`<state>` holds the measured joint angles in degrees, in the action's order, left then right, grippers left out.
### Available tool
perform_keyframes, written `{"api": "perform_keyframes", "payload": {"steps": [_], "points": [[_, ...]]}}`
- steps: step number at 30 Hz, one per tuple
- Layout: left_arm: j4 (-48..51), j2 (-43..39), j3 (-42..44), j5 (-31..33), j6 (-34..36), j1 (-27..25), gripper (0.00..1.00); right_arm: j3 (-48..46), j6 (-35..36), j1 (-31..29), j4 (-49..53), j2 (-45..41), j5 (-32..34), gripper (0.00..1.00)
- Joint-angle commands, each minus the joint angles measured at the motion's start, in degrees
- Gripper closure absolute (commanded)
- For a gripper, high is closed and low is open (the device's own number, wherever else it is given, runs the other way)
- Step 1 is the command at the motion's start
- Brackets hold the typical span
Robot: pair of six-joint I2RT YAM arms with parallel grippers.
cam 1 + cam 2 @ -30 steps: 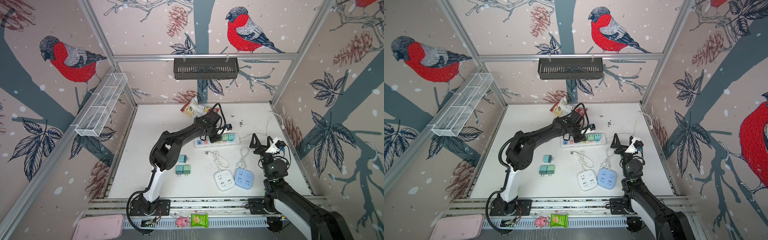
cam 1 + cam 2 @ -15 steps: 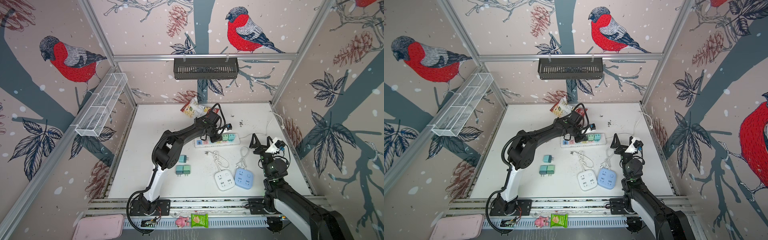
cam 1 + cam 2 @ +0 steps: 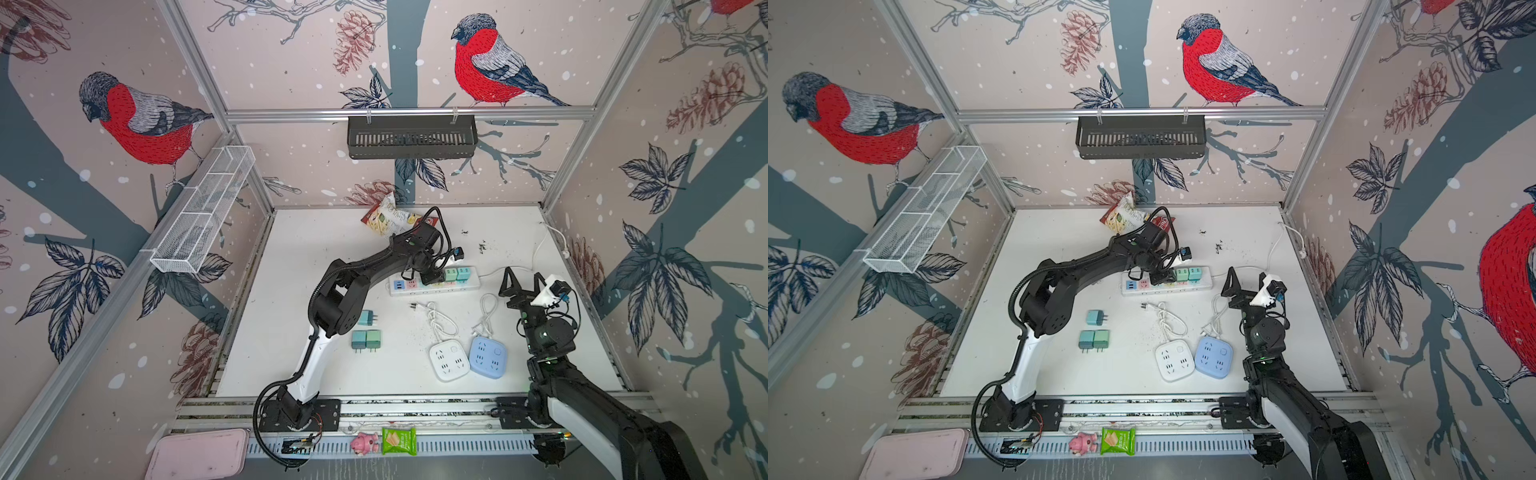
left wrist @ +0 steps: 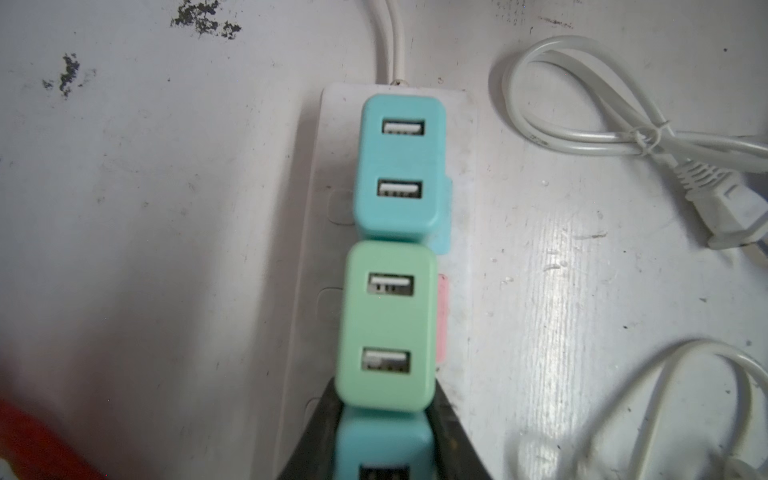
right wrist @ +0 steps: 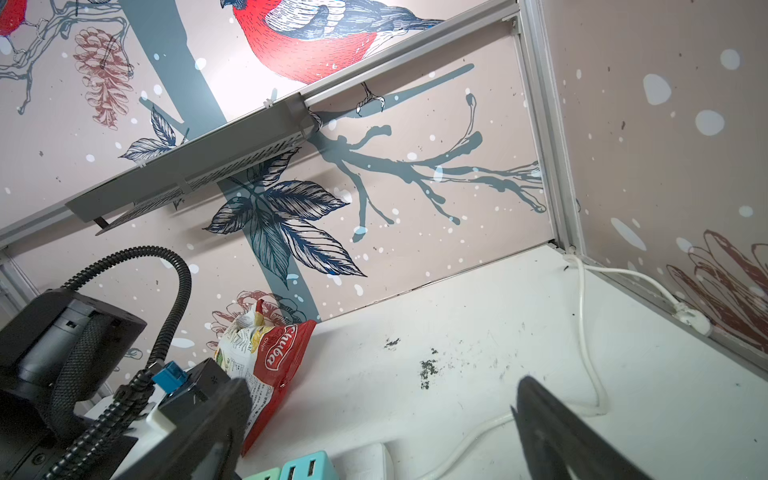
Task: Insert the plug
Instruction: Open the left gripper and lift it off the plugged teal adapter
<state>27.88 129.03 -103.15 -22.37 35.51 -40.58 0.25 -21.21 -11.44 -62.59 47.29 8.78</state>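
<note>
Tabletop (image 4: 166, 208), blue plug (image 4: 382, 444) — ports up, along strip (image 4: 318, 166)

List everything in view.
power strip: 1, white, centre
plugged chargers: 2, teal, green, on strip
held charger: 1, teal, beside green
loose chargers: 3, teal, green, table left
cube sockets: 2, white, blue, front
snack bag: 1, red, back edge
wall racks: 2, white left, black back
tray: 1, pink, front left
packet: 1, green, front rail
toy: 1, pink, front rail
left gripper: 1, black, shut on held charger
right gripper: 1, black, open, raised right
</note>
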Motion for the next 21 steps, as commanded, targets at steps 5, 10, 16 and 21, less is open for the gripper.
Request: {"api": "perform_keyframes", "payload": {"steps": [5,10,16,21], "points": [[5.9,1.9,-1.7,0.3,0.9,0.2,1.0,-3.6,-1.0,0.2,-1.0,0.2,-0.7,0.0],[7.0,2.2,-3.4,0.5,0.8,0.1,0.97,-3.5,-1.2,0.3,-1.0,0.4,-0.6,0.0],[6.1,-0.1,-3.5,0.4,-0.7,0.1,0.01,-3.4,-1.4,0.5,-0.9,0.5,-0.7,0.0],[3.9,-5.6,-1.5,-1.3,-2.0,0.2,0.01,-3.3,-1.6,0.6,-0.6,0.6,-0.7,0.0]]}}
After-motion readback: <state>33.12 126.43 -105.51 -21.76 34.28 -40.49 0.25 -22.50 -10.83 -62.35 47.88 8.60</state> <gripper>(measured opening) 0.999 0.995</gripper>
